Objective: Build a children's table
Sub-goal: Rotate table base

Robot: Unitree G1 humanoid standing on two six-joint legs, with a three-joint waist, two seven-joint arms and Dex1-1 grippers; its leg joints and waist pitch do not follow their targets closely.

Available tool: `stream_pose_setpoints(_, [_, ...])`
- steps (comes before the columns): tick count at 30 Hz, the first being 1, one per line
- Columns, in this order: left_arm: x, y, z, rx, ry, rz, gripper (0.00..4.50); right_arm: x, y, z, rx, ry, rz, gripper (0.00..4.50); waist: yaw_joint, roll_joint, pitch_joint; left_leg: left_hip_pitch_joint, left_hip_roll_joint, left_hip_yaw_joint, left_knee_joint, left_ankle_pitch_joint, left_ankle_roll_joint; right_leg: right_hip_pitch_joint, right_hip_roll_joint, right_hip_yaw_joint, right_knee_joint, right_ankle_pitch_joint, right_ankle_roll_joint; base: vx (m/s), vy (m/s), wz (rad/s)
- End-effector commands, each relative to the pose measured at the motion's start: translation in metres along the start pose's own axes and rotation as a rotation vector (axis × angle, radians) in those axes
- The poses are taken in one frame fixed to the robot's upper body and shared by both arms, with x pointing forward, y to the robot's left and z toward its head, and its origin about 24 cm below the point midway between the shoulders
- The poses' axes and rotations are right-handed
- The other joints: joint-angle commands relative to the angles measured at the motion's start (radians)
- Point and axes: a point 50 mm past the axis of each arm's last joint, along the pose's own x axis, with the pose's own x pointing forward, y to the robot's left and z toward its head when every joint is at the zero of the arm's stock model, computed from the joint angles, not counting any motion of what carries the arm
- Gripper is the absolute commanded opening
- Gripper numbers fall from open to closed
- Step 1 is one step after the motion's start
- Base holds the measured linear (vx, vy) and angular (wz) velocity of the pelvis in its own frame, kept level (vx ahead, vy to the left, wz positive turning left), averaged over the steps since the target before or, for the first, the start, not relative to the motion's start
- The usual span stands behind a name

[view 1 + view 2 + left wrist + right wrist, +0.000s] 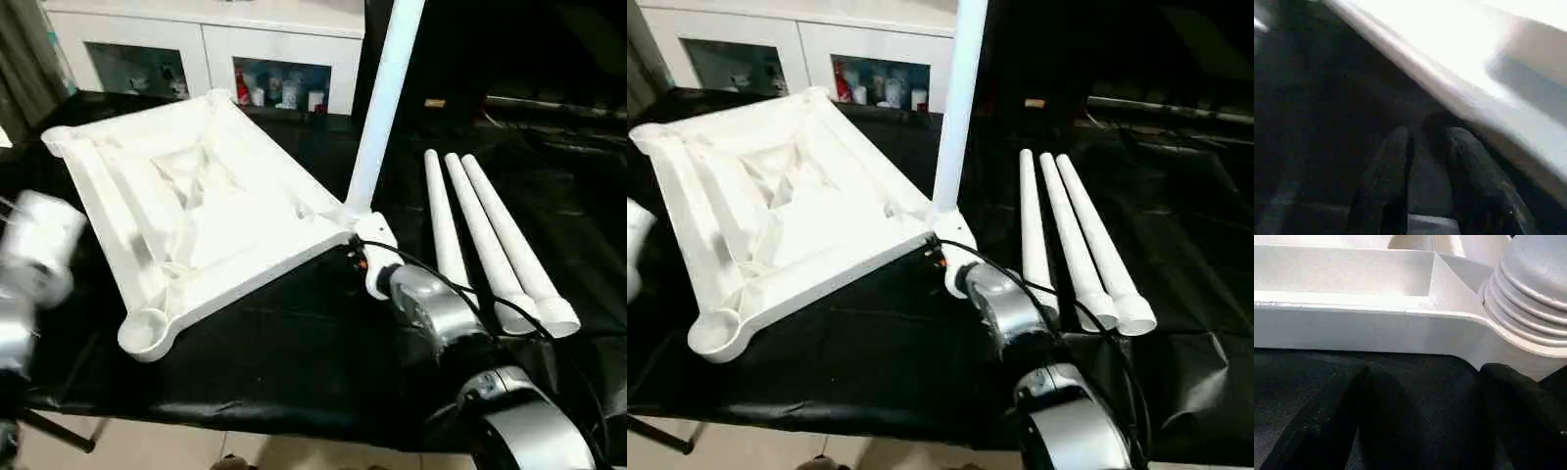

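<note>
The white tabletop [196,196] lies underside up on the black-covered table [294,362], ribs and round corner sockets showing. One white leg [382,108] stands upright in its near right corner socket [1533,293]. Three more legs [490,240] lie side by side to the right. My right gripper [1425,369] is open just in front of that corner, its fingers spread below the tabletop's edge with nothing between them. My left gripper [1425,137] is at the tabletop's left side, close to a white edge, its fingers a little apart and empty.
A white glass-door cabinet [206,49] stands behind the table. The table's front edge runs close to my arms, with pale floor [245,446] below. Black cables [431,279] loop over my right forearm near the lying legs.
</note>
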Motion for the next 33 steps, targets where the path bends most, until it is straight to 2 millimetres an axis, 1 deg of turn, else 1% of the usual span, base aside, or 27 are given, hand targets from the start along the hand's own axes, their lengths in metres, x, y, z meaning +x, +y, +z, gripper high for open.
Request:
stream_pose_setpoints(1, [-0.002, -0.011, 0.002, 0.012, 0.009, -0.082, 1.31, 0.001, -0.003, 0.009, -0.006, -0.029, -0.016, 3.94, 0.002, 0.028, -0.070, 0.016, 0.050, -0.017, -0.076, -0.163, -0.014, 0.051, -0.094, 0.061, -0.056, -0.070, -0.227, 0.000, 0.000, 0.00])
stream_pose_setpoints(2, [-0.002, -0.018, -0.002, 0.023, 0.038, -0.132, 1.31, 0.000, -0.005, 0.011, -0.007, -0.035, -0.023, 3.94, 0.001, 0.025, -0.070, 0.014, 0.049, -0.016, -0.074, -0.142, -0.004, 0.053, -0.092, 0.060, -0.053, -0.037, -0.233, 0.000, 0.000, 0.00])
stream_pose_setpoints(3, [-0.002, -0.023, -0.005, 0.033, 0.055, -0.164, 1.31, 0.000, -0.006, 0.012, -0.009, -0.040, -0.029, 3.94, 0.001, 0.028, -0.069, 0.014, 0.050, -0.016, -0.075, -0.141, -0.001, 0.053, -0.093, 0.060, -0.054, -0.041, -0.235, 0.000, 0.000, 0.00])
stream_pose_setpoints(5, [-0.004, -0.036, -0.009, 0.053, 0.074, -0.251, 1.31, -0.004, -0.012, 0.017, -0.017, -0.061, -0.057, 3.94, 0.003, 0.028, -0.067, 0.017, 0.050, -0.015, -0.076, -0.158, -0.003, 0.051, -0.092, 0.060, -0.057, -0.064, -0.236, 0.000, 0.000, 0.00])
stream_pose_setpoints(7, [-0.006, -0.043, -0.007, 0.047, 0.066, -0.287, 1.31, -0.008, -0.018, 0.021, -0.022, -0.069, -0.082, 3.94, 0.005, 0.026, -0.066, 0.017, 0.051, -0.015, -0.077, -0.167, -0.006, 0.053, -0.091, 0.061, -0.058, -0.078, -0.231, 0.000, 0.000, 0.00])
stream_pose_setpoints(9, [-0.007, -0.048, -0.005, 0.039, 0.057, -0.310, 1.31, -0.012, -0.022, 0.024, -0.021, -0.076, -0.105, 3.94, 0.009, 0.028, -0.065, 0.020, 0.049, -0.014, -0.077, -0.174, -0.010, 0.051, -0.088, 0.061, -0.060, -0.094, -0.219, 0.000, 0.000, 0.00])
stream_pose_setpoints(10, [-0.008, -0.054, -0.002, 0.028, 0.045, -0.345, 1.31, -0.017, -0.028, 0.026, -0.013, -0.082, -0.127, 3.94, 0.010, 0.027, -0.064, 0.020, 0.048, -0.015, -0.079, -0.185, -0.014, 0.052, -0.088, 0.061, -0.062, -0.111, -0.212, 0.000, 0.000, 0.00])
stream_pose_setpoints(11, [-0.009, -0.061, 0.001, 0.027, 0.025, -0.380, 1.31, -0.022, -0.033, 0.028, -0.006, -0.081, -0.147, 3.94, 0.012, 0.041, -0.063, 0.022, 0.048, -0.017, -0.079, -0.190, -0.021, 0.051, -0.088, 0.061, -0.061, -0.116, -0.208, 0.000, 0.000, 0.00])
stream_pose_setpoints(12, [-0.010, -0.065, 0.003, 0.028, 0.012, -0.402, 1.31, -0.026, -0.036, 0.028, -0.002, -0.079, -0.159, 3.94, 0.015, 0.030, -0.065, 0.024, 0.048, -0.016, -0.079, -0.190, -0.022, 0.053, -0.085, 0.062, -0.064, -0.107, -0.199, 0.000, 0.000, 0.00])
stream_pose_setpoints(14, [-0.012, -0.081, 0.010, 0.020, -0.030, -0.475, 1.31, -0.038, -0.048, 0.029, 0.012, -0.053, -0.214, 3.94, 0.022, 0.032, -0.064, 0.028, 0.047, -0.012, -0.077, -0.182, -0.023, 0.048, -0.083, 0.063, -0.065, -0.099, -0.197, 0.000, 0.000, 0.00])
stream_pose_setpoints(16, [-0.012, -0.086, 0.013, 0.035, -0.048, -0.496, 1.31, -0.041, -0.051, 0.030, 0.013, -0.040, -0.231, 3.94, 0.025, 0.029, -0.067, 0.020, 0.045, -0.015, -0.077, -0.162, -0.022, 0.056, -0.084, 0.062, -0.061, -0.087, -0.194, 0.000, 0.000, 0.00])
stream_pose_setpoints(17, [-0.012, -0.090, 0.016, 0.047, -0.068, -0.514, 1.31, -0.046, -0.056, 0.029, 0.024, -0.010, -0.249, 3.94, 0.020, 0.042, -0.065, 0.022, 0.042, -0.014, -0.076, -0.174, -0.025, 0.053, -0.078, 0.061, -0.067, -0.088, -0.188, 0.000, 0.000, 0.00])
stream_pose_setpoints(18, [-0.011, -0.100, 0.018, 0.057, -0.082, -0.542, 1.31, -0.051, -0.060, 0.028, 0.040, 0.014, -0.263, 3.94, 0.019, 0.035, -0.066, 0.019, 0.041, -0.017, -0.077, -0.174, -0.026, 0.060, -0.079, 0.061, -0.064, -0.091, -0.185, 0.000, 0.000, 0.00])
stream_pose_setpoints(19, [-0.011, -0.106, 0.020, 0.062, -0.089, -0.561, 1.31, -0.054, -0.062, 0.028, 0.052, 0.029, -0.271, 3.94, 0.020, 0.038, -0.068, 0.019, 0.041, -0.016, -0.075, -0.168, -0.025, 0.060, -0.081, 0.061, -0.063, -0.088, -0.185, 0.000, 0.000, 0.00])
stream_pose_setpoints(20, [-0.011, -0.124, 0.025, 0.066, -0.101, -0.621, 1.31, -0.059, -0.067, 0.026, 0.068, 0.070, -0.299, 3.94, 0.018, 0.043, -0.066, 0.019, 0.040, -0.015, -0.073, -0.167, -0.023, 0.059, -0.080, 0.062, -0.067, -0.095, -0.183, 0.000, 0.000, 0.00])
stream_pose_setpoints(21, [-0.011, -0.133, 0.028, 0.077, -0.114, -0.643, 1.31, -0.062, -0.070, 0.025, 0.073, 0.091, -0.326, 3.94, 0.019, 0.044, -0.067, 0.018, 0.040, -0.015, -0.071, -0.163, -0.023, 0.060, -0.081, 0.062, -0.067, -0.101, -0.183, 0.000, 0.000, 0.00])
stream_pose_setpoints(22, [-0.011, -0.136, 0.029, 0.081, -0.118, -0.650, 1.31, -0.063, -0.071, 0.025, 0.075, 0.098, -0.335, 3.94, 0.017, 0.040, -0.066, 0.017, 0.039, -0.014, -0.073, -0.165, -0.022, 0.061, -0.081, 0.062, -0.070, -0.113, -0.181, 0.000, 0.000, 0.00])
stream_pose_setpoints(23, [-0.012, -0.139, 0.030, 0.085, -0.122, -0.657, 1.42, -0.064, -0.072, 0.024, 0.078, 0.105, -0.344, 4.19, 0.019, 0.038, -0.067, 0.015, 0.039, -0.015, -0.072, -0.161, -0.021, 0.063, -0.083, 0.062, -0.070, -0.120, -0.179, 0.000, 0.000, 0.00])
stream_pose_setpoints(24, [-0.012, -0.147, 0.034, 0.091, -0.134, -0.675, 1.42, -0.067, -0.076, 0.024, 0.081, 0.120, -0.374, 4.26, 0.016, 0.040, -0.068, 0.011, 0.038, -0.015, -0.070, -0.147, -0.018, 0.065, -0.084, 0.062, -0.070, -0.130, -0.174, 0.000, 0.000, 0.00])
stream_pose_setpoints(25, [-0.012, -0.149, 0.034, 0.092, -0.137, -0.679, 1.42, -0.068, -0.076, 0.024, 0.083, 0.122, -0.380, 4.26, 0.016, 0.039, -0.068, 0.011, 0.038, -0.015, -0.070, -0.145, -0.017, 0.064, -0.083, 0.061, -0.071, -0.135, -0.171, 0.000, 0.000, 0.00])
stream_pose_setpoints(26, [-0.014, -0.159, 0.040, 0.098, -0.158, -0.705, 1.42, -0.075, -0.082, 0.027, 0.106, 0.142, -0.434, 4.31, 0.013, 0.040, -0.068, 0.013, 0.037, -0.014, -0.069, -0.137, -0.016, 0.064, -0.080, 0.062, -0.073, -0.137, -0.166, 0.000, 0.000, 0.00])
stream_pose_setpoints(28, [-0.017, -0.172, 0.047, 0.101, -0.184, -0.745, 1.42, -0.080, -0.088, 0.030, 0.127, 0.161, -0.474, 4.41, 0.015, 0.041, -0.070, 0.014, 0.038, -0.014, -0.067, -0.122, -0.015, 0.063, -0.079, 0.061, -0.070, -0.122, -0.167, 0.000, 0.000, 0.00])
stream_pose_setpoints(29, [-0.017, -0.172, 0.047, 0.101, -0.184, -0.745, 1.42, -0.080, -0.088, 0.030, 0.127, 0.161, -0.474, 4.41, 0.014, 0.041, -0.070, 0.012, 0.037, -0.014, -0.067, -0.118, -0.014, 0.064, -0.078, 0.061, -0.070, -0.117, -0.167, 0.000, 0.000, 0.00])
stream_pose_setpoints(30, [-0.019, -0.180, 0.051, 0.105, -0.200, -0.775, 1.42, -0.085, -0.091, 0.033, 0.144, 0.174, -0.496, 4.41, 0.011, 0.040, -0.071, 0.011, 0.037, -0.014, -0.066, -0.114, -0.013, 0.065, -0.077, 0.059, -0.069, -0.106, -0.168, 0.000, 0.000, 0.00])
stream_pose_setpoints(31, [-0.021, -0.181, 0.052, 0.108, -0.206, -0.784, 1.42, -0.088, -0.093, 0.035, 0.153, 0.183, -0.500, 4.41, 0.010, 0.041, -0.072, 0.011, 0.036, -0.014, -0.065, -0.113, -0.012, 0.066, -0.078, 0.059, -0.068, -0.102, -0.169, 0.000, 0.000, 0.00])
stream_pose_setpoints(32, [-0.022, -0.182, 0.052, 0.108, -0.207, -0.795, 1.60, -0.090, -0.094, 0.036, 0.160, 0.185, -0.502, 4.47, 0.008, 0.039, -0.072, 0.010, 0.036, -0.014, -0.065, -0.109, -0.010, 0.068, -0.078, 0.059, -0.068, -0.099, -0.169, 0.000, 0.000, 0.00])
stream_pose_setpoints(33, [-0.025, -0.181, 0.051, 0.111, -0.198, -0.819, 1.70, -0.092, -0.095, 0.039, 0.166, 0.186, -0.506, 4.50, 0.005, 0.042, -0.073, 0.009, 0.036, -0.014, -0.064, -0.102, -0.008, 0.068, -0.078, 0.059, -0.066, -0.089, -0.171, 0.000, 0.000, 0.00])
